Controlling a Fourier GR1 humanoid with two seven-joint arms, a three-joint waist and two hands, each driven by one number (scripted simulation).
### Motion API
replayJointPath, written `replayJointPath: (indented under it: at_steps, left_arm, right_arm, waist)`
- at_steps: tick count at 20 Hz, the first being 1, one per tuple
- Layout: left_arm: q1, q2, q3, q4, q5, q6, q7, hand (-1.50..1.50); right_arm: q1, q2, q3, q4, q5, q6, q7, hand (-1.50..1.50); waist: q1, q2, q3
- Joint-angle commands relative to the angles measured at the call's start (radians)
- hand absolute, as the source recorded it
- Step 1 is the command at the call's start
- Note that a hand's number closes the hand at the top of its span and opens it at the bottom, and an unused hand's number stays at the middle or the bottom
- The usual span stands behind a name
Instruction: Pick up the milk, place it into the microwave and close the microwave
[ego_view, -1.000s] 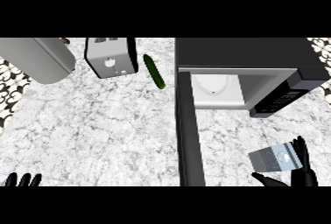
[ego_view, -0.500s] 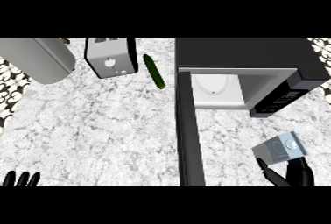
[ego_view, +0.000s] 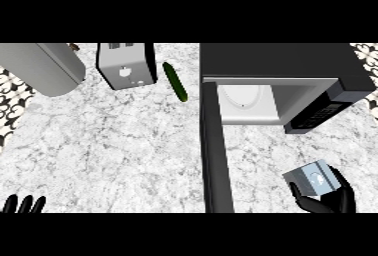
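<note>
Milk shows at the lower right of the frame, a small carton tilted off square. Our right hand is curled round it, thumb on one side and fingers on the other. It sits below the microwave, well apart from the cavity. We cannot tell whether the carton is clear of the counter or resting on it.

The microwave door stands wide open, running down the middle of the frame as a long dark bar. Inside the cavity we see a white plate. The control panel juts out between the carton and the opening.

We judge that panel to be the main hazard. A straight path up the frame would run the carton into it, so the hand has to come in leftward first. Since the carton is tilted, a corner could catch the cavity's edge, or the carton could topple when set on the plate. Swinging too far left risks knocking the door.

Our left hand rests at the lower left edge with its fingers straight and nothing in it. It is far from the door, so closing calls for a long reach.
</note>
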Motion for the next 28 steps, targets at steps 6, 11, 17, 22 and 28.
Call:
replayJointPath:
  at_steps: [6,11,17,22,28]
  left_arm:
    - [0.031,-0.016,-0.020,0.027,-0.030,-0.014,-0.053,-1.50]
    - [0.065,0.008,0.043,0.016,0.034,-0.042,-0.072,-1.50]
    - [0.089,0.031,0.081,-0.065,0.101,-0.069,-0.014,-1.50]
    - [0.039,0.032,0.118,-0.013,0.115,-0.081,-0.022,-1.50]
    - [-0.005,0.014,0.126,0.035,0.108,-0.083,-0.017,-1.50]
  right_arm:
    - [-0.005,-0.042,0.101,-0.105,-0.019,0.211,0.092,1.50]
    - [-0.011,-0.034,0.196,-0.200,0.017,0.247,0.140,1.50]
    - [0.144,0.007,0.288,-0.445,0.046,0.180,0.230,1.50]
    - [0.267,0.057,0.357,-0.742,0.040,0.098,0.416,1.50]
    - [0.409,0.099,0.415,-1.036,0.002,0.027,0.605,1.50]
  waist:
    - [0.007,-0.001,0.000]
    - [0.005,-0.003,-0.001]
    - [-0.006,-0.003,-0.001]
    - [-0.008,-0.002,-0.001]
    - [-0.010,-0.001,-0.001]
